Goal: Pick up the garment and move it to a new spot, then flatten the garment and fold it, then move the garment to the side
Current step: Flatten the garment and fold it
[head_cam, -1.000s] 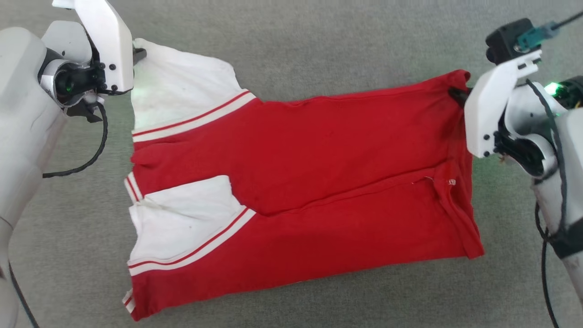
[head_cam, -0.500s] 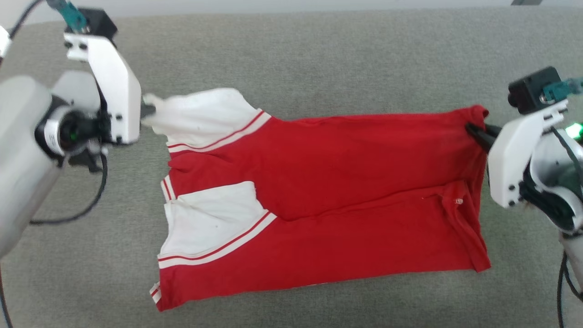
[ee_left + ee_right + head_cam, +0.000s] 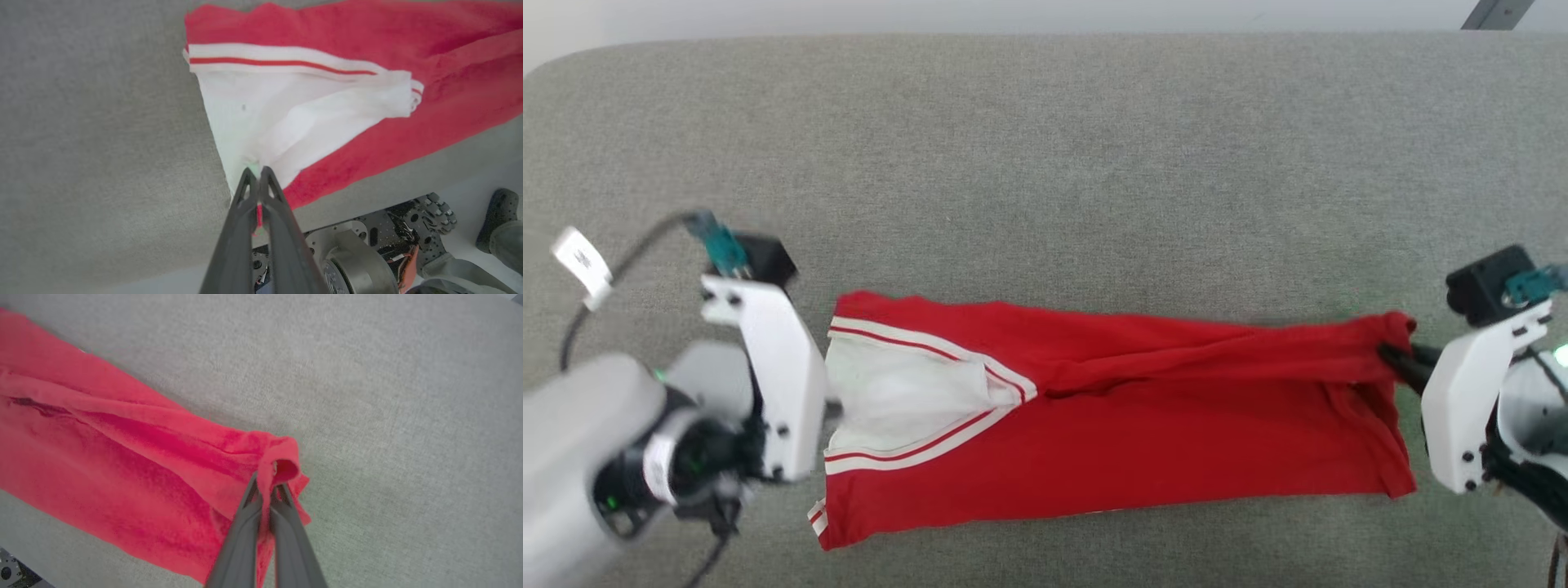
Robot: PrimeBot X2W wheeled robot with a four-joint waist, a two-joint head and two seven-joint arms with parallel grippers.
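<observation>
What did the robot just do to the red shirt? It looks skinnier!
The left gripper and right gripper carried the far edge of the shirt toward the robot, folding it into a narrower strip. Nothing was let go: the left stays shut on the white sleeve, the right on a red corner. The near half stayed put.

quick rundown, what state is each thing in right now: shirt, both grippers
garment: folded lengthwise into a long band, mostly lying on the grey surface, held at both ends
left gripper: shut on the white sleeve
right gripper: shut on the red hem corner
</observation>
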